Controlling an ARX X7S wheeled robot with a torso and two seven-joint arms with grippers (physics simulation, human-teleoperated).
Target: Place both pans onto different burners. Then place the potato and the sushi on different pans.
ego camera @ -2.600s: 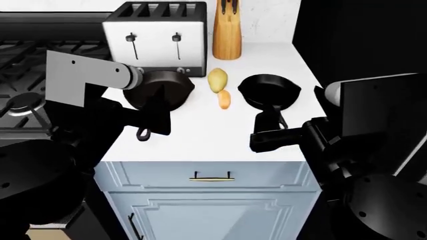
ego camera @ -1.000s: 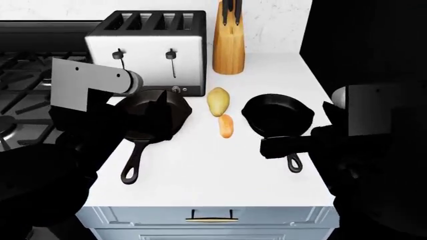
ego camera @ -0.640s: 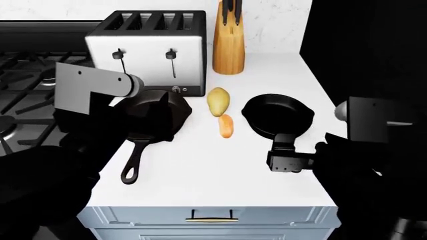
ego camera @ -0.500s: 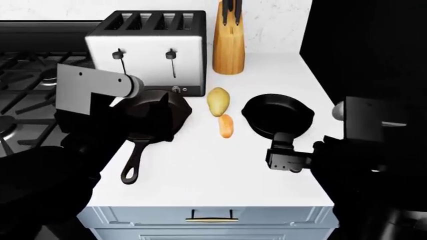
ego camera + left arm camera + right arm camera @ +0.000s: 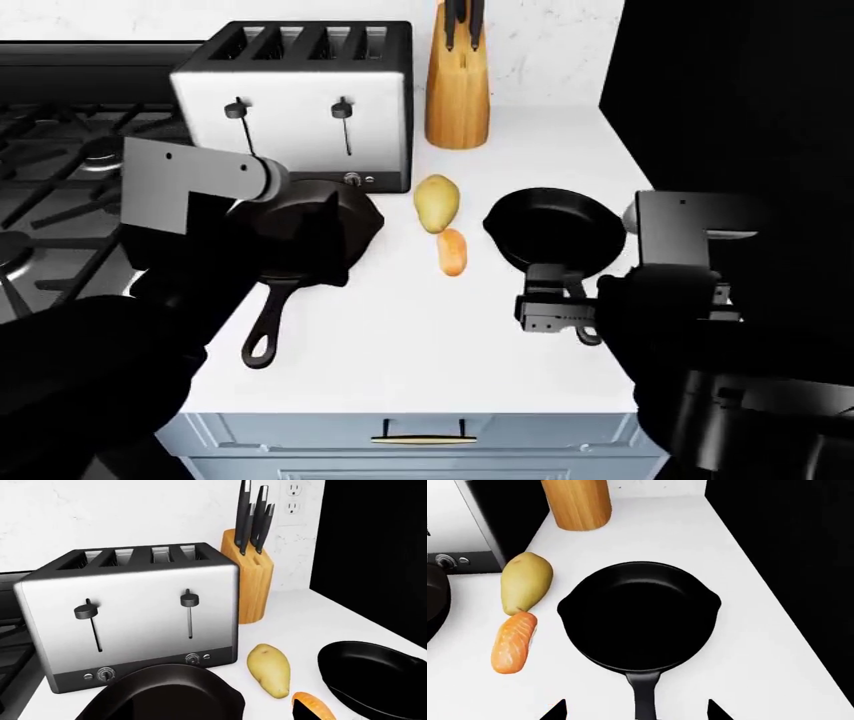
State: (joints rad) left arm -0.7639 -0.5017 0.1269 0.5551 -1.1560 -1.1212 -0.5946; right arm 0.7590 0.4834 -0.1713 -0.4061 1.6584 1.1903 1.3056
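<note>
The larger skillet (image 5: 300, 240) lies on the white counter in front of the toaster, its long handle (image 5: 267, 325) pointing toward the front edge. My left gripper (image 5: 314, 215) hovers over its bowl, and in the left wrist view (image 5: 213, 716) it looks open, with one dark fingertip (image 5: 308, 714) showing. The smaller pan (image 5: 554, 230) sits to the right. My right gripper (image 5: 554, 310) is open, with the pan's short handle (image 5: 644, 695) between its fingertips (image 5: 555, 712). The potato (image 5: 437, 203) and the sushi (image 5: 453, 251) lie between the pans. The stove's burners (image 5: 94, 150) are at the far left.
A steel four-slot toaster (image 5: 300, 100) and a wooden knife block (image 5: 457, 90) stand against the back wall. A black wall or appliance (image 5: 721, 90) bounds the counter on the right. The counter's front edge (image 5: 414, 412) lies above pale blue drawers.
My right gripper has swung left and turned, and now straddles the smaller pan's handle. The left arm has barely moved. The pans, potato and sushi have stayed put.
</note>
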